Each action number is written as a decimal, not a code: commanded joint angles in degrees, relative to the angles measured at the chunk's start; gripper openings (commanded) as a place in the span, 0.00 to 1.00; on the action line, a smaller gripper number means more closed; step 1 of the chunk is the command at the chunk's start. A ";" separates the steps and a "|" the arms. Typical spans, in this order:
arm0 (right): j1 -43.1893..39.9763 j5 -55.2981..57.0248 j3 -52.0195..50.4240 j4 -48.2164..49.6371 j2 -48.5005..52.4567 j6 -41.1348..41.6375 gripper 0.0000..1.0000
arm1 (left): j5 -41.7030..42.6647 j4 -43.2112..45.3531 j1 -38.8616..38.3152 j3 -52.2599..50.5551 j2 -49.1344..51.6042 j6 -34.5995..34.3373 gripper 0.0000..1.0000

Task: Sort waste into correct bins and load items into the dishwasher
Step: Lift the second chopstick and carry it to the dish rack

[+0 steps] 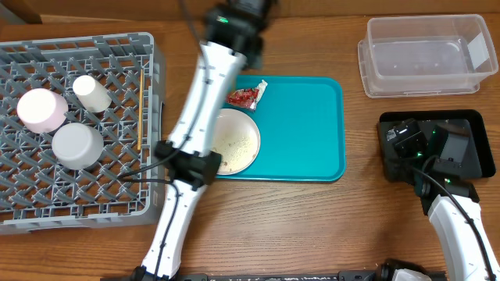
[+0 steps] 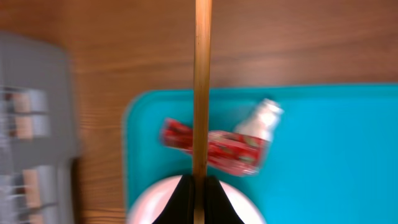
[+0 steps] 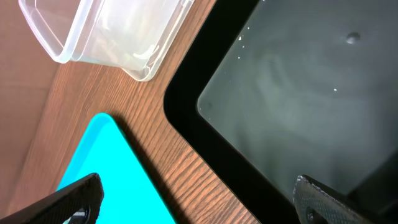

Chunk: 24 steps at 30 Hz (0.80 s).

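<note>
**A:** What is the left claw (image 2: 199,179) doing?

**B:** It is clenching a thin wooden chopstick (image 2: 202,81), which is sticking straight out past the fingertips. It is hanging over the left end of the rectangular teal serving tray (image 1: 305,125) in the middle of the tabletop (image 1: 328,226).

**A:** And what is lying under it?

**B:** A crumpled red wrapper (image 1: 246,95) with a white end is lying in the tray's far left corner. Just nearer than it, a round white plate (image 1: 238,144) is carrying pale rice-like crumbs (image 1: 232,143), and the left arm is covering part of the plate.

**A:** The right claw (image 3: 196,186)?

**B:** Its jaws are standing wide apart and gripping nothing. It is hovering over the shallow black rectangular tray (image 1: 484,148) by the tabletop's right edge. The clear plastic rectangular tub (image 1: 422,86) is sitting in the far right corner.

**A:** And the rack?

**B:** The square grey plastic dish rack (image 1: 148,94) is filling the tabletop's left edge. It is holding a pink bowl (image 1: 41,109), a pale grey-blue bowl (image 1: 76,146) and a small white cup (image 1: 92,92). A second wooden chopstick (image 1: 139,129) is lying near its right wall.
</note>
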 commanded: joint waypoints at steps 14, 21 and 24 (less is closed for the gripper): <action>-0.11 -0.09 1.42 0.33 -0.57 -0.02 1.00 | 14.21 -0.26 27.45 -17.55 -20.41 7.08 0.04; -0.13 -0.09 1.42 0.33 -0.57 -0.02 1.00 | 9.51 0.31 29.00 -36.11 -20.35 11.43 0.04; -0.13 -0.09 1.42 0.33 -0.57 -0.02 1.00 | 5.18 1.95 28.98 -40.61 -20.35 11.45 0.04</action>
